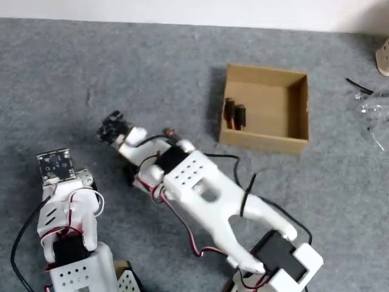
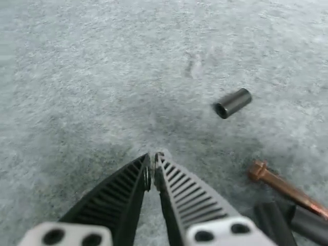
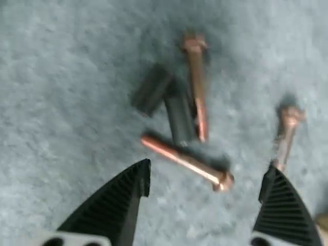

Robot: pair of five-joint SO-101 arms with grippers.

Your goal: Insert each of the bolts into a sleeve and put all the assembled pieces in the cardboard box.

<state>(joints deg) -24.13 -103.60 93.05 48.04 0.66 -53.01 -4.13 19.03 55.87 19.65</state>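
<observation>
In the right wrist view my right gripper (image 3: 209, 168) is open above a small pile on the grey carpet. The pile holds two black sleeves (image 3: 151, 89) (image 3: 179, 118) and two copper bolts (image 3: 195, 82) (image 3: 187, 161). A third bolt (image 3: 284, 133) lies off to one side, near one finger. My left gripper (image 2: 152, 156) is shut on nothing, low over bare carpet. Beyond it lie a lone black sleeve (image 2: 233, 102), a copper bolt (image 2: 284, 187) and more dark sleeves (image 2: 277, 218). The cardboard box (image 1: 298, 109) holds two assembled pieces (image 1: 234, 114).
The right arm (image 1: 200, 182) stretches from the front right diagonally across the carpet, and the left arm (image 1: 64, 207) stands at the front left. Some clear plastic and a black wire (image 1: 368, 100) lie at the far right edge.
</observation>
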